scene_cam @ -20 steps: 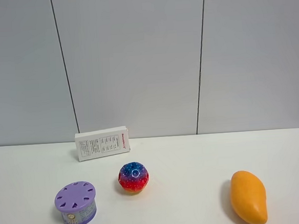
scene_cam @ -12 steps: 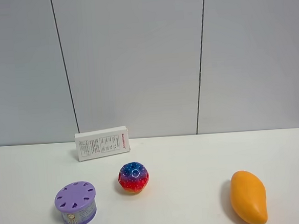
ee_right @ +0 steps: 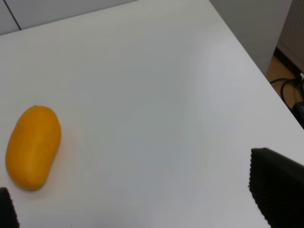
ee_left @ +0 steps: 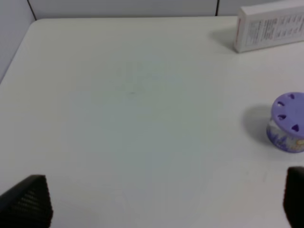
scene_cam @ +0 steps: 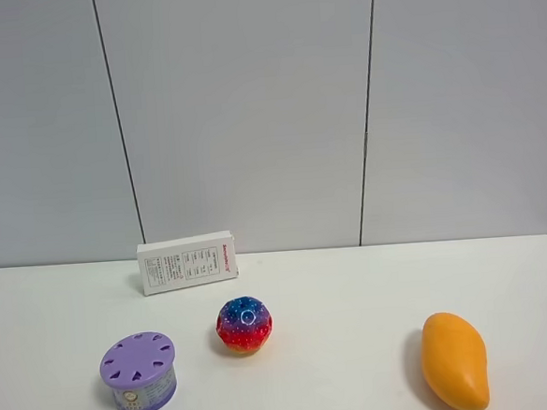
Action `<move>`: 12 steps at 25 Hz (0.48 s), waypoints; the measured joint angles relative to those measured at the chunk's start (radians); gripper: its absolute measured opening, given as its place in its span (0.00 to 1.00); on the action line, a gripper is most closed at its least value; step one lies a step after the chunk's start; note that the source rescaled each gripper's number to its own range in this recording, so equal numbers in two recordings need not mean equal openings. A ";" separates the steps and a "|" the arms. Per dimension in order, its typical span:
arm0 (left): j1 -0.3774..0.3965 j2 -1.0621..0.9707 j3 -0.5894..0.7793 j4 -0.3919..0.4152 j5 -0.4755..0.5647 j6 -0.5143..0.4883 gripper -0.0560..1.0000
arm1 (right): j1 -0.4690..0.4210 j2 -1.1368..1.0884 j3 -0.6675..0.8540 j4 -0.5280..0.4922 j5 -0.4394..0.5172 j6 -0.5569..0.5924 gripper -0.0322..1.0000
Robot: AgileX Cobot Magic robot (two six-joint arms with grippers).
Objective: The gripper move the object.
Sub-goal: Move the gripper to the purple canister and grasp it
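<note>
Though untouched, squat slot-lidded can (scene_cam: 139, 373) | round speckled ball (scene_cam: 243, 325) | oval mango (scene_cam: 455, 361)

No text can be read in full. The white box (scene_cam: 187, 262) at the back of the counter (scene_cam: 355, 293) carries rows of small dark print and a short red word at one end, all too fine to resolve. The side label of the purple can (scene_cam: 139, 372) shows a round emblem, illegible

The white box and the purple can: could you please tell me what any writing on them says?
White box: lines of small print, one word in red, all too small to read.
Purple can: side label with a round emblem, too blurred to read.
Nothing legible elsewhere.
</note>
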 joint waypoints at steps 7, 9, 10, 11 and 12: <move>0.000 0.188 -0.083 -0.080 -0.060 0.003 1.00 | 0.000 0.000 0.000 0.000 0.000 0.000 1.00; 0.000 0.303 -0.134 -0.117 -0.103 0.003 1.00 | 0.000 0.000 0.000 0.000 0.000 0.000 1.00; 0.000 0.365 -0.160 -0.139 -0.127 0.004 1.00 | 0.000 0.000 0.000 0.000 0.000 0.000 1.00; 0.000 0.419 -0.182 -0.157 -0.152 0.007 1.00 | 0.000 0.000 0.000 0.000 0.000 0.000 1.00; 0.000 0.546 -0.232 -0.179 -0.189 0.028 1.00 | 0.000 0.000 0.000 0.000 0.000 0.000 1.00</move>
